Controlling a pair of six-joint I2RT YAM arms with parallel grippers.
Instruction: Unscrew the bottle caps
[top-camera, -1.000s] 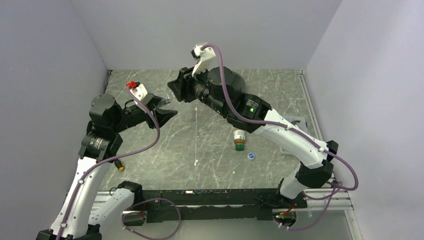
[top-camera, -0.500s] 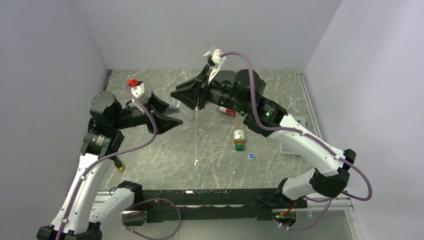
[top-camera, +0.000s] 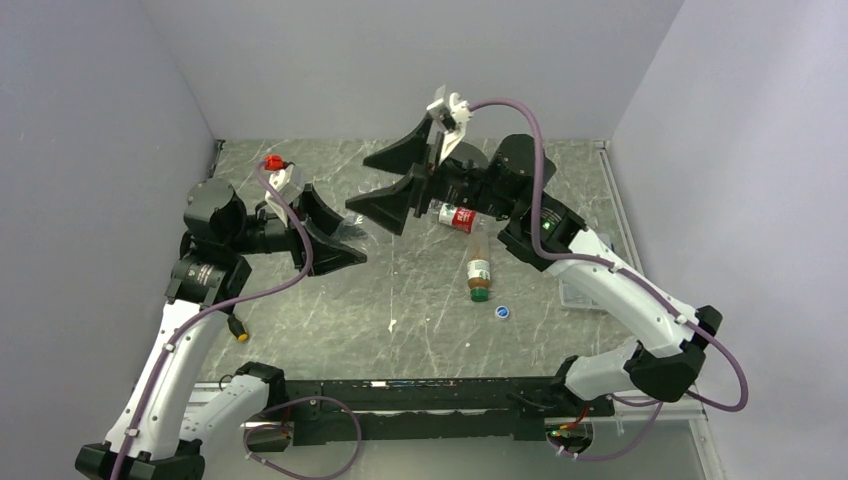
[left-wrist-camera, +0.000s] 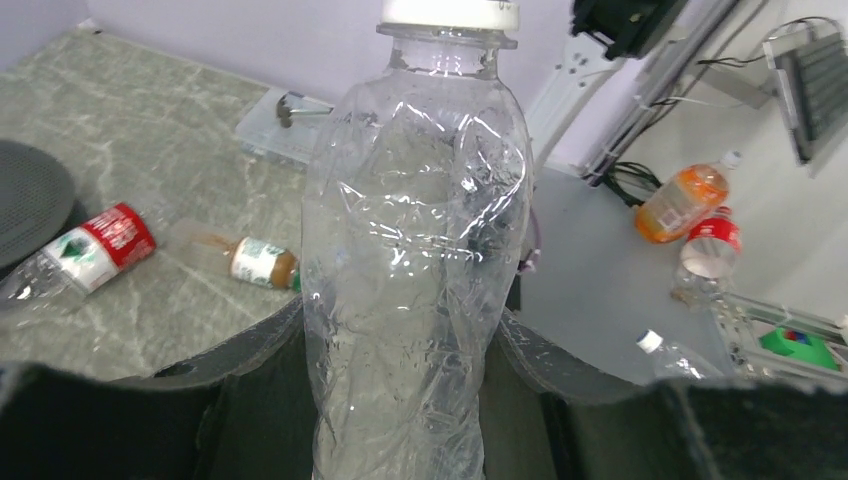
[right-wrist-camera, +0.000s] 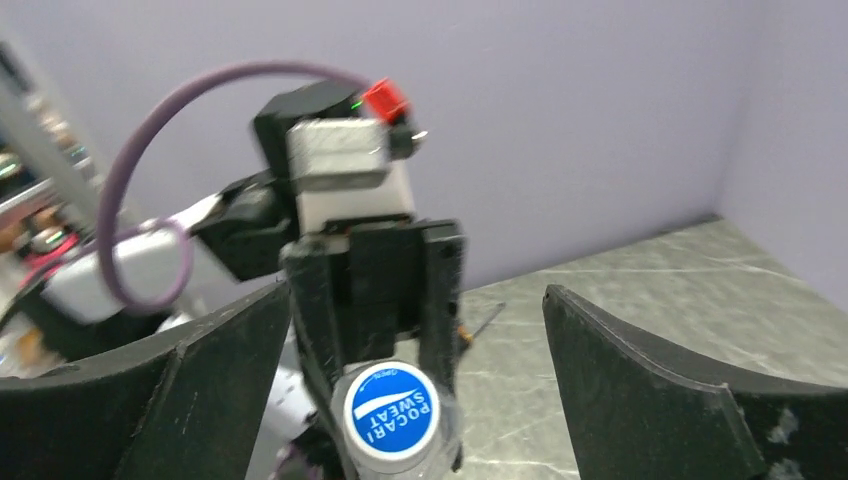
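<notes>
Above the middle of the table (top-camera: 400, 320), the clear bottle (left-wrist-camera: 415, 250) hangs in the air, thin-walled and visibly crumpled, with its white cap (right-wrist-camera: 391, 416) on and pointing at the other arm. The left gripper (top-camera: 340, 235) is clamped around the lower body of this bottle, one finger on each side. Facing it, the right gripper (top-camera: 358, 182) stands with its jaws wide apart on either side of the cap, touching nothing. In the right wrist view the cap sits low between them rather than centred.

From here we see three ways for this to go wrong. If the jaws close where they are, we judge they may catch the cap only by its edge, or pinch the neck instead, because the cap lies off the centre line. The soft wall may also buckle or slip in the left grip once we twist, so bottle and cap would turn together and nothing would loosen. And a freed cap could drop and roll.

Below, the red-labelled bottle (top-camera: 458, 217) and the amber bottle (top-camera: 479, 270) lie on their sides on the table, close together. The amber one's green cap points toward the arm bases. A loose blue-and-white cap (top-camera: 503, 312) rests just beside it.
</notes>
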